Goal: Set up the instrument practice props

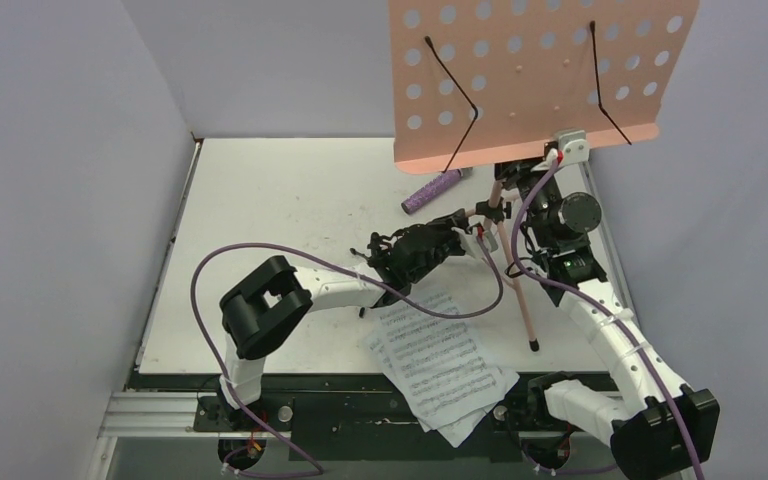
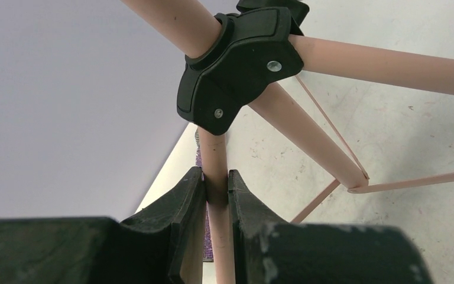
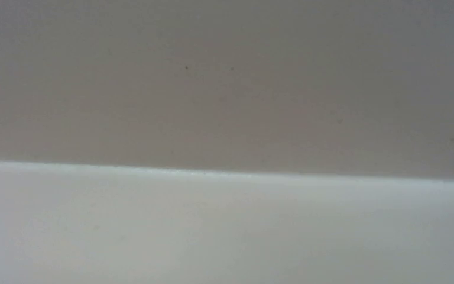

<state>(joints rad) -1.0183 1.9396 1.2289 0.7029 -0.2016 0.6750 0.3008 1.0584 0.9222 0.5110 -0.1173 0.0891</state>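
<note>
The pink perforated music stand point(image 1: 540, 80) stands at the back right, and one long leg point(image 1: 520, 290) reaches toward the table's front. My left gripper point(image 1: 468, 228) is shut on a thin pink leg tube point(image 2: 216, 195) just below the black tripod hub point(image 2: 236, 65). My right gripper point(image 1: 523, 172) is up under the desk's lower edge, its jaws hidden there. The right wrist view gives only a blurred grey and white surface. The glittery purple microphone point(image 1: 432, 192) lies flat behind the left gripper. White sheet-music pages point(image 1: 440, 360) lie fanned at the front edge.
Grey walls close in the white table point(image 1: 280, 220) on the left, back and right. Purple cables point(image 1: 260, 250) loop over both arms. The black rail point(image 1: 360, 410) with the arm bases runs along the near edge.
</note>
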